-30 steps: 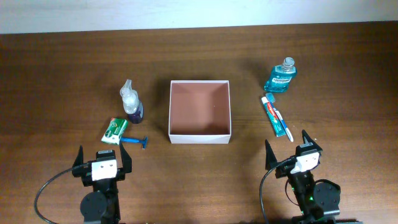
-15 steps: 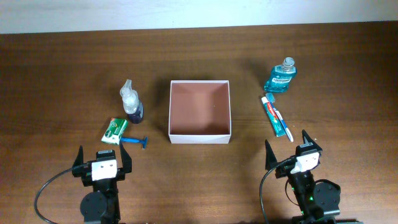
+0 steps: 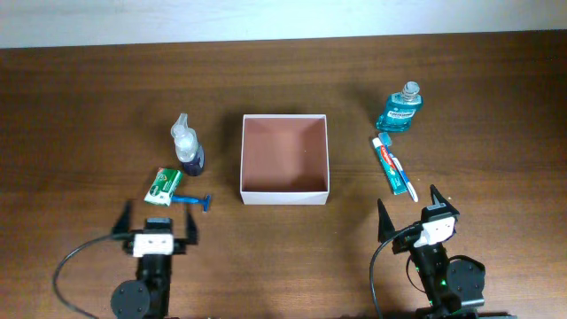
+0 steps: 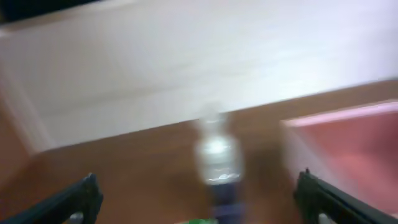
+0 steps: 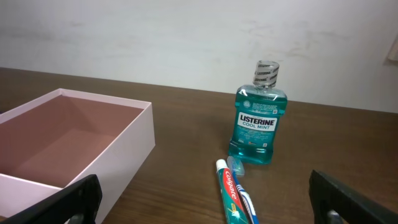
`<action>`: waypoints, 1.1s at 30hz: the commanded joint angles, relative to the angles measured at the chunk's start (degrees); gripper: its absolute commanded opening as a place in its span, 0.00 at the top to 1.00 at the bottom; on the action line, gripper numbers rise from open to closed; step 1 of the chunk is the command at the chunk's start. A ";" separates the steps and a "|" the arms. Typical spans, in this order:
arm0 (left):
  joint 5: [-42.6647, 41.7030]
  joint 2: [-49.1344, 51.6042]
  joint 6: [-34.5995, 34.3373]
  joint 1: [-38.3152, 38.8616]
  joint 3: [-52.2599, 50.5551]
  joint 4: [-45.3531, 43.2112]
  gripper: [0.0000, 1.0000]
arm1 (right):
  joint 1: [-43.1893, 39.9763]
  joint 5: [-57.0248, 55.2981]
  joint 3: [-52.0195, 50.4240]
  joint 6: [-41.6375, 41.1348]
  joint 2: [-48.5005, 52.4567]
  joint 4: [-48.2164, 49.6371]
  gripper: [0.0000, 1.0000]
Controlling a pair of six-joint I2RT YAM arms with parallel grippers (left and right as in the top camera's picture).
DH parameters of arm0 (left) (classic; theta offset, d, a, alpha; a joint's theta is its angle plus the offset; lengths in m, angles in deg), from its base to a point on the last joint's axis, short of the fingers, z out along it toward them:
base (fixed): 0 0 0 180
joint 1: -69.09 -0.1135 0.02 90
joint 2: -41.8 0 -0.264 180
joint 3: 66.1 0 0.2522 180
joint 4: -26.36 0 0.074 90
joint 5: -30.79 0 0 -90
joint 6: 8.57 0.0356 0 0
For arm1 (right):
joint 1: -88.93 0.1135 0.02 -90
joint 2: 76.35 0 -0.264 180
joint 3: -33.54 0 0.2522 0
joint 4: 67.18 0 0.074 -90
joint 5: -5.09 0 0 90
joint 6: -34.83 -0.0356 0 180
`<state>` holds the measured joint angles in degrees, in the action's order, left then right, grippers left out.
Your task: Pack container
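Observation:
The container (image 3: 284,159), a square white-walled box with a reddish-brown inside, stands empty at mid-table. Left of it are a clear spray bottle (image 3: 187,146), a green box (image 3: 163,186) and a blue razor (image 3: 195,201). Right of it are a teal mouthwash bottle (image 3: 400,108), a toothpaste tube (image 3: 388,164) and a toothbrush (image 3: 405,180). My left gripper (image 3: 157,221) is open and empty, just short of the green box. My right gripper (image 3: 408,211) is open and empty, just short of the toothpaste. The right wrist view shows the container wall (image 5: 124,134), mouthwash (image 5: 256,124) and toothpaste (image 5: 231,196).
The left wrist view is blurred; it shows the spray bottle (image 4: 217,155) ahead and the container's edge (image 4: 348,143) to the right. A pale wall runs behind the table's far edge. Both arm bases sit at the near edge.
My left gripper has shifted slightly up and to the right and its fingers look spread wider; its view is motion-blurred. The right arm and all objects have not moved.

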<state>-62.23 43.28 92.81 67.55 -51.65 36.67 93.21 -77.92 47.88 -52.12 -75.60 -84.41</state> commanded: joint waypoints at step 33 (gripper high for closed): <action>-35.67 32.33 -9.25 -0.11 40.94 12.09 0.01 | -0.26 0.07 -0.26 -0.07 -0.39 -0.26 0.01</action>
<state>-96.70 76.06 83.91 67.57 -10.86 47.93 93.19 -77.92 47.88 -52.14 -75.66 -84.41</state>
